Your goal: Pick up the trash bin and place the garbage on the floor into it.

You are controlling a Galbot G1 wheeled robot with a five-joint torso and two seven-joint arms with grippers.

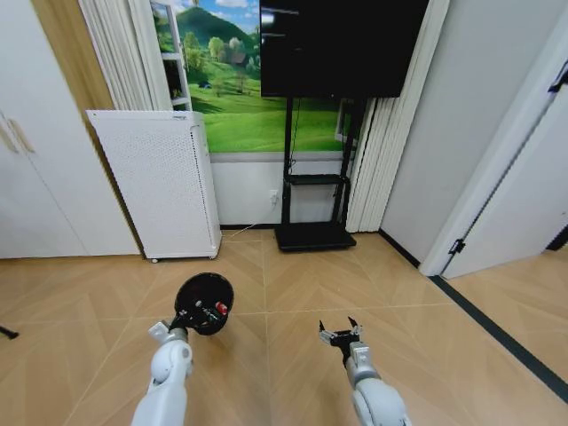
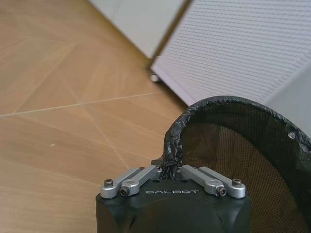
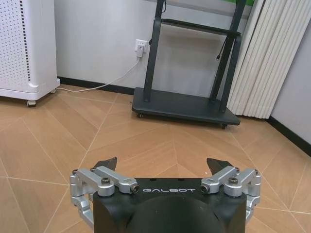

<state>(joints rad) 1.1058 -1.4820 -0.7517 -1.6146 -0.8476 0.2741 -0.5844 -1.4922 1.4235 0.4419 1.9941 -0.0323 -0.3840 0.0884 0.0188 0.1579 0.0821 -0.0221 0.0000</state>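
Left gripper (image 2: 170, 171) | our fingers clench the small black round mesh trash bin's (image 1: 203, 300) rim, held aloft | right gripper (image 3: 165, 167) | fingers spread, empty, over the tan herringbone floor (image 1: 293, 284)

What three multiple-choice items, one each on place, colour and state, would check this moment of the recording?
1. Where does the left gripper grip the trash bin?
A. its rim
B. its base
C. a side handle

2. What colour is the trash bin?
A. white
B. black
C. green

3. How is the right gripper?
A. shut on a bottle
B. shut on nothing
C. open

Answers: 1 A, the left wrist view shows the fingers pinched on the rim; 2 B, it is black beside the white perforated appliance; 3 C, its fingers stand apart over the floor with nothing between.
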